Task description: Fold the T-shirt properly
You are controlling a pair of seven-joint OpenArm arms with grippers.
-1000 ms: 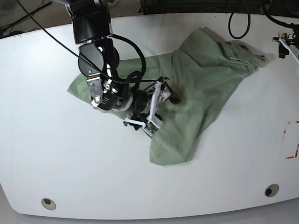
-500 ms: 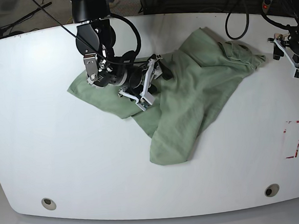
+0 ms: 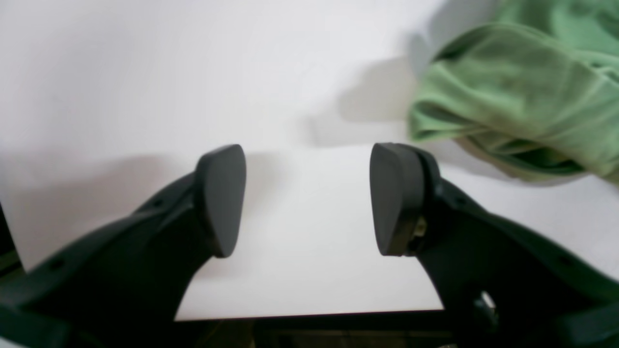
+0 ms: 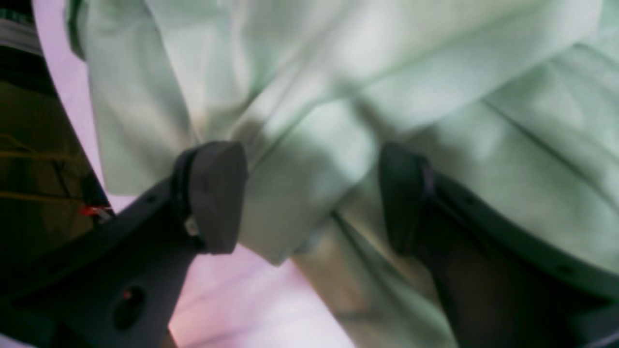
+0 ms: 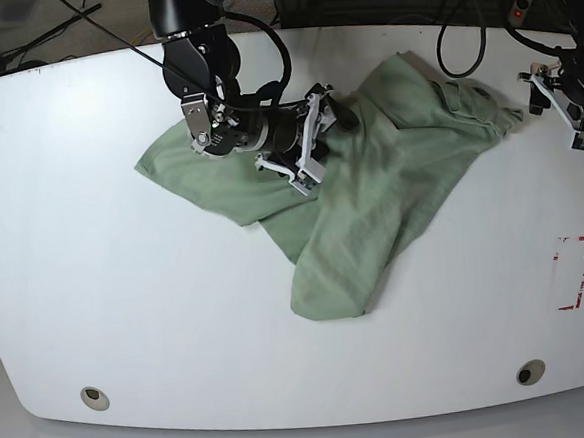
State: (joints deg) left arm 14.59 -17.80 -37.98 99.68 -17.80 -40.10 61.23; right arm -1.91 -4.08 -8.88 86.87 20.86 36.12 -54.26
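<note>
1. The T-shirt (image 5: 370, 188) lies crumpled on the white counter (image 5: 128, 311), long axis running from the far right corner down toward the near middle, one flap spread left
2. No label or writing can be read; the wrist views are blurred
3. Right tool (image 5: 312, 142) hangs over the shirt's middle, jaws apart, cloth beneath them, seemingly not pinched
4. Left tool (image 5: 564, 100) stands gaping over bare counter beside the shirt's right end
</note>
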